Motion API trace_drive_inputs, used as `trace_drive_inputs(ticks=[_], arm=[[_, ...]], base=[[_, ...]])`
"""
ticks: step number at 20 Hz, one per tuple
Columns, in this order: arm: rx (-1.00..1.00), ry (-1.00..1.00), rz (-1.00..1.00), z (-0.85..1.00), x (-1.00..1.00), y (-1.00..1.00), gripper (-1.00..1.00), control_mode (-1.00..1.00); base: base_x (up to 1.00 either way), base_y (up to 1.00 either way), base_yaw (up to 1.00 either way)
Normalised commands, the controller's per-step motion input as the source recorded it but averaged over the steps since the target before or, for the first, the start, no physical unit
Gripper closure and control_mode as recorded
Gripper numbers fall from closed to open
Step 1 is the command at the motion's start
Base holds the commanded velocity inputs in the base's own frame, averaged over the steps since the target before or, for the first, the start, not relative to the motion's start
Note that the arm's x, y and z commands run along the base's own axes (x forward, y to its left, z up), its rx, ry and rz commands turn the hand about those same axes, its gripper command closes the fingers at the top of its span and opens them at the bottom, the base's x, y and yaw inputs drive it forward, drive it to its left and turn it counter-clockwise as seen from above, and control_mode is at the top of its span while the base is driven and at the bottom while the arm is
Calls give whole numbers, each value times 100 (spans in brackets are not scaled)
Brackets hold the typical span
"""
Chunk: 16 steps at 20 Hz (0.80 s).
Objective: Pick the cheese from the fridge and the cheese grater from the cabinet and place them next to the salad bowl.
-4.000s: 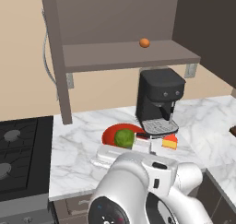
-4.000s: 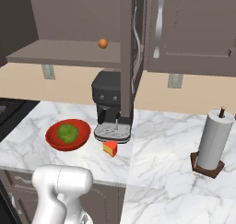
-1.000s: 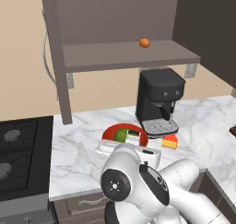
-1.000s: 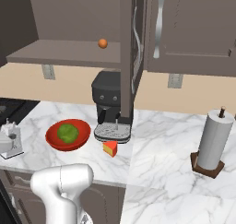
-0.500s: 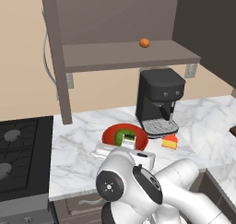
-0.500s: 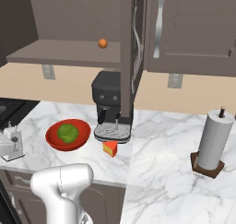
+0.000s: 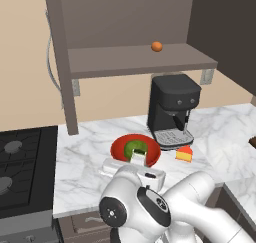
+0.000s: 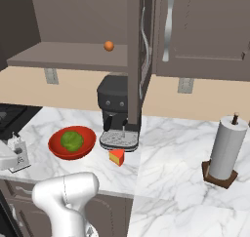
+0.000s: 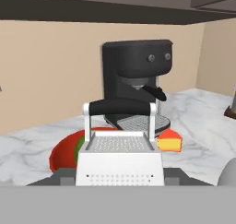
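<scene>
My gripper (image 9: 119, 180) is shut on the silver cheese grater (image 9: 119, 161), whose dark handle (image 9: 119, 107) points up. In the left base view the grater (image 7: 138, 158) sits at the near rim of the red salad bowl (image 7: 120, 148), and my gripper (image 7: 136, 165) is just in front of it. The bowl (image 8: 83, 148) holds a green leafy ball. The cheese (image 7: 184, 153), a yellow wedge with a red edge, lies on the counter right of the bowl, also seen as the cheese (image 8: 116, 156) and the cheese (image 9: 168, 140). The cabinet (image 7: 140, 62) hangs above. The fridge is out of view.
A black coffee machine (image 7: 172, 109) stands behind the cheese. A small orange ball (image 7: 157, 46) rests on the cabinet shelf. A stove (image 7: 20, 172) lies to the left. A paper towel roll (image 8: 225, 153) stands at the far right of the marble counter (image 8: 166, 172).
Over four seconds the hand with the grater came into the right base view at its left edge. In the last second the arm's elbow and the grater barely shifted.
</scene>
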Motion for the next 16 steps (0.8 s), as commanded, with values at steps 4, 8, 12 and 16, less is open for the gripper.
trace_drive_inputs(ticks=[4,8,12,16], arm=[[0,-9,2,-40,17,-26,100,-100],[0,-9,1,-33,17,-9,100,-100],[0,-5,0,-23,18,0,100,-100],[0,-1,0,-18,22,0,100,-100]], base=[[0,0,0],[0,0,0],[0,0,0],[0,0,0]])
